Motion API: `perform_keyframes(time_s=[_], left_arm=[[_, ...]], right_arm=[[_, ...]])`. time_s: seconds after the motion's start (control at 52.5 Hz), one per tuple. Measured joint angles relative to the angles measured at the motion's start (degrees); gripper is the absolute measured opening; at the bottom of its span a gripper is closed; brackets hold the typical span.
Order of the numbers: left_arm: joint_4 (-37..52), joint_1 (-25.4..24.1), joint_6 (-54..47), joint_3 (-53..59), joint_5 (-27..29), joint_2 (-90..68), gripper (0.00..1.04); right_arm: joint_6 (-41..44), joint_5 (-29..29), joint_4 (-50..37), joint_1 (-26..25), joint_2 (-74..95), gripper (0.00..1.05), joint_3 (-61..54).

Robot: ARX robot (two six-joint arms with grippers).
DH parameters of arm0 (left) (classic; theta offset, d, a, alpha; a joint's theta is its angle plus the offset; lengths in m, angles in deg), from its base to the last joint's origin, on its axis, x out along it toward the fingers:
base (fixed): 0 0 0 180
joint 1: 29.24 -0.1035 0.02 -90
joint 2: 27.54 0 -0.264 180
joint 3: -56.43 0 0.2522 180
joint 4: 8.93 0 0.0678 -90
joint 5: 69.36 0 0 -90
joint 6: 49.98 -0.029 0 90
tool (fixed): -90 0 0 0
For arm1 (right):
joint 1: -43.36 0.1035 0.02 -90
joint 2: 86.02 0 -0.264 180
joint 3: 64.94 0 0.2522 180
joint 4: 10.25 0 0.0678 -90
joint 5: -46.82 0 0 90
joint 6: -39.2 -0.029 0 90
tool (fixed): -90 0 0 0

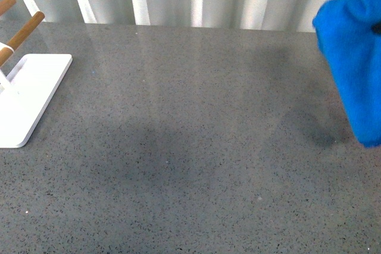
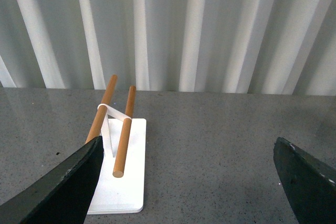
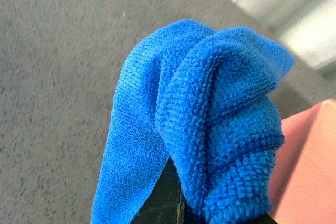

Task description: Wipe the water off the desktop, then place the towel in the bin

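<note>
From the front, the towel (image 1: 351, 57) hangs bunched in the air at the far right, clear of the surface (image 1: 196, 117), with its shadow (image 1: 312, 129) on the stone beneath it. A white stand (image 1: 30, 96) with wooden pegs (image 1: 24, 31) sits well apart at the left edge. Some duller patches mark the middle of the surface; whether they are damp or only shade I cannot tell. The bin does not show here.

In the left wrist view, the left fingers (image 2: 58, 182) are spread wide with nothing between them. They sit low over the surface and face the stand and the ribbed wall (image 2: 210, 24) behind it.

In the right wrist view, the right fingers (image 3: 167, 198) are clamped on a fold of the towel, which bulges thick and rumpled over them. The pink side of the bin (image 3: 310, 171) shows just beside the cloth. Its opening is out of view.

By my reckoning the wiping is over and the drop into the bin is the step at hand. The worry is the loose length hanging from the pinch. It could drag over the bin's rim and drape outside. If the fingers let go before the cloth is properly above the opening, it would fall on the surface beside the bin. The grip holds only a fold, so a quick swing might shake the cloth free.
</note>
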Motion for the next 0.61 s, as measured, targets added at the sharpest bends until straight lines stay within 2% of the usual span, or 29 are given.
perform_keyframes(time_s=[0.248, 0.4, 0.609], left_arm=[[0.0, 0.0, 0.0, 0.0, 0.0, 0.0, 0.98], [0.0, 0.0, 0.0, 0.0, 0.0, 0.0, 0.98], [0.0, 0.0, 0.0, 0.0, 0.0, 0.0, 0.98]], right_arm=[[-2.6, -2.2, 5.9, -1.9, -4.0, 0.04, 13.6], [-3.0, -3.3, 11.5, -9.7, -4.4, 0.04, 24.3], [-3.0, -4.5, 14.1, -17.4, -4.3, 0.04, 25.7]])
